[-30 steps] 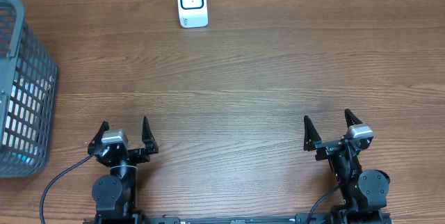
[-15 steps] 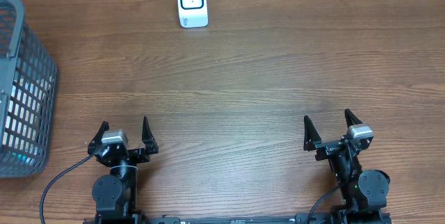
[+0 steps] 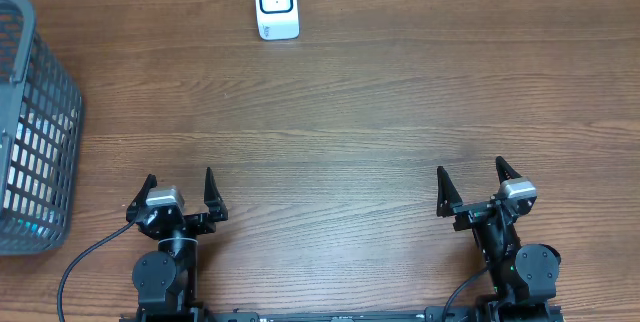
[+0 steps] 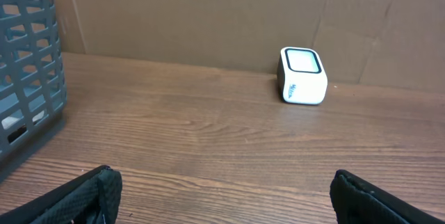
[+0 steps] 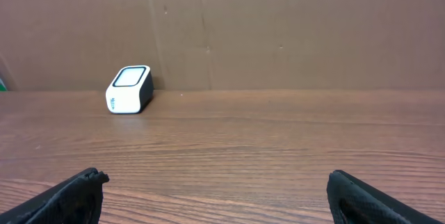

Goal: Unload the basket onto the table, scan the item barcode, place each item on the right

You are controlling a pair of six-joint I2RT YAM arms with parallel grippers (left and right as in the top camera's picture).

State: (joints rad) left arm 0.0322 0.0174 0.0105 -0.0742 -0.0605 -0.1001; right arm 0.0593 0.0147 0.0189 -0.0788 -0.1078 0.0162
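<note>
- The left gripper (image 3: 179, 175) is spread wide, its 2 fingers well apart with nothing between them, well above the surface (image 3: 380, 112).
- The right gripper (image 3: 471, 166) is spread just as wide and is also empty.
- The basket (image 3: 45, 112) stands to the left of the left gripper and a little ahead of it, well apart from the right gripper.
- The item (image 3: 28, 227) shows only as pale and teal patches through the mesh at the basket's near end, level with the left gripper and to its left. Its shape, and where its barcode sits, cannot be told.
- The scanner (image 3: 276, 4) stands far ahead of both grippers, ahead and right of the left 1 and ahead and left of the right 1. Its dark window faces up.
- Handling, as a judgement: whatever lies in a shopping basket is probably a light pack. Whether it is stiff or soft cannot be told, so a gentle squeeze is safest.
- Where to hold: come down through the basket's open top and pinch 2 opposite sides or an edge, leaving the barcode face bare for the window.
- The mesh walls are a risk, since wide fingers may catch on them.
- No step looks begun, and the left gripper is the nearer 1 for the pick.
</note>
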